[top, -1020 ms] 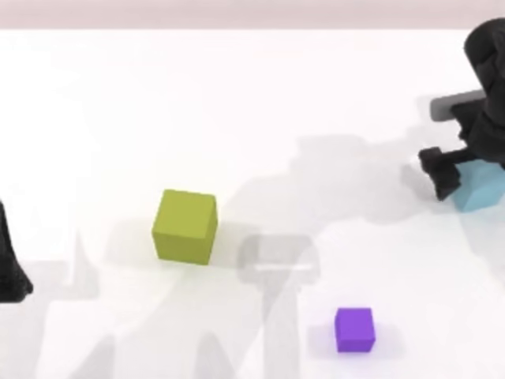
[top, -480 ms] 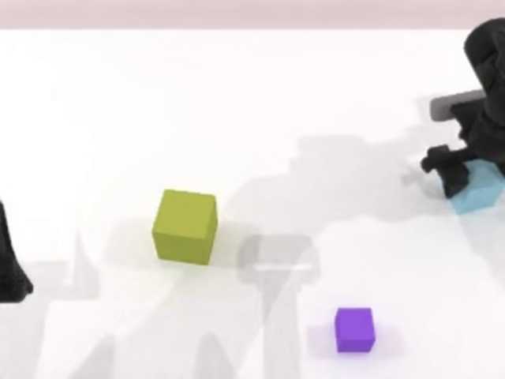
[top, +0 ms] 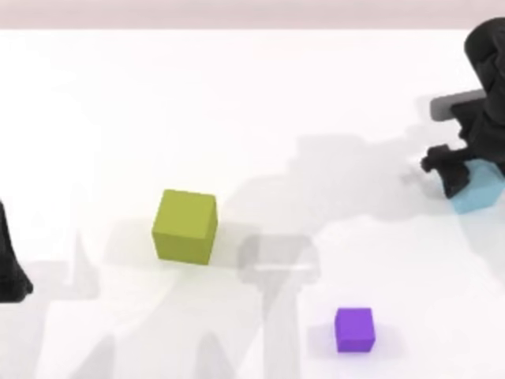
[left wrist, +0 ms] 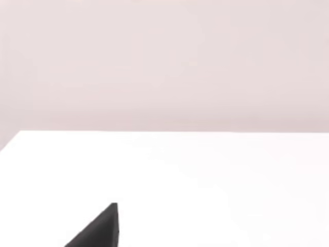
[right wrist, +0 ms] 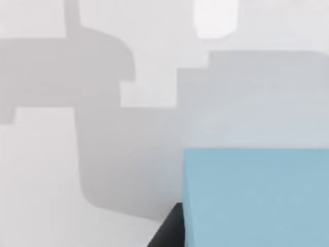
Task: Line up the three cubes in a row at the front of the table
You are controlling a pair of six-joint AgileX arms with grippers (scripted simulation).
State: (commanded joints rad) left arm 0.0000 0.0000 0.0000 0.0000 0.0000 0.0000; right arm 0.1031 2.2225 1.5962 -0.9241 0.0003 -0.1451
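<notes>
White table (top: 237,103) lies under everything. Far off to the left of my right pincer (top: 461,178) sits the big olive-green cube (top: 185,226), waiting its turn. Right at my right pincer is the light-blue cube (top: 481,189), so I can grab it first; I cannot tell if my pincer has squeezed it. Down and left of the pincer, well apart, sits the small purple cube (top: 353,329). My left arm (top: 12,268) rests at the table's left side.

Large matte olive-green cube (top: 185,226) and small matte purple cube (top: 354,329) well apart; wide bare white table (top: 260,103) between and behind them.
</notes>
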